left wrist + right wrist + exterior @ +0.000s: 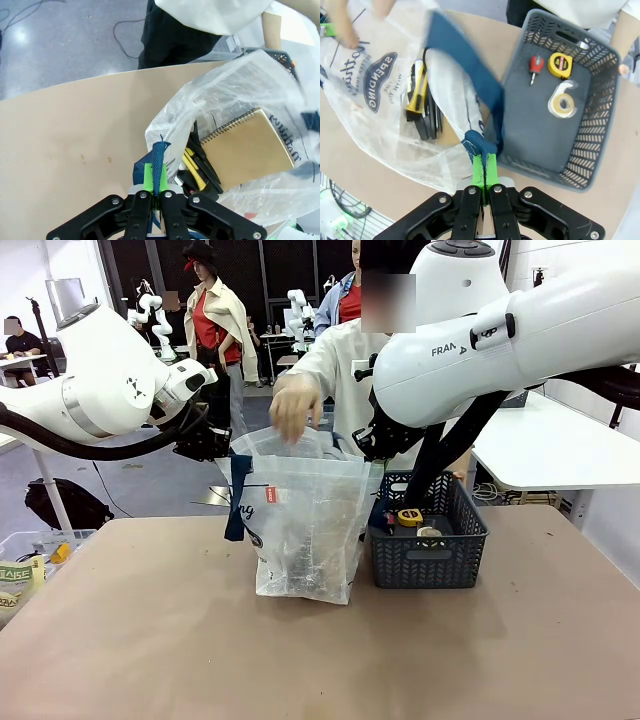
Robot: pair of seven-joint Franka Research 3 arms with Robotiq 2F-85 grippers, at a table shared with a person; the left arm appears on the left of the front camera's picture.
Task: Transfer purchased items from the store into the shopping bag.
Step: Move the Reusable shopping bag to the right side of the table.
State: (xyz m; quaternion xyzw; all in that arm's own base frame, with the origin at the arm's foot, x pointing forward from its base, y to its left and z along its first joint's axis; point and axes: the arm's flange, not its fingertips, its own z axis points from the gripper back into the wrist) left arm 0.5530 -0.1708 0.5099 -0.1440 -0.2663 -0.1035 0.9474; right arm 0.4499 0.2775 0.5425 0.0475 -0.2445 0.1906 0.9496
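The shopping bag [305, 530] stands upright mid-table, held open at its top by both grippers. My left gripper [218, 448] is shut on a navy strap handle [159, 160], and its green pads [147, 177] pinch the strap. My right gripper [366, 445] is shut on the other navy strap [481, 142]. Inside the bag lie a spiral notebook [247, 147] and a yellow-and-black tool [194, 167]. A person's hand [294, 405] hovers over the bag's mouth. More items lie in the grey basket [432, 560]: a red-handled screwdriver [535, 66], a yellow tape measure [559, 65] and a tape roll [562, 101].
The basket stands directly right of the bag, touching it. A clear box [25, 560] with packets sits at the table's left edge. The person stands at the far side behind the bag. Bare tabletop [320, 660] stretches in front.
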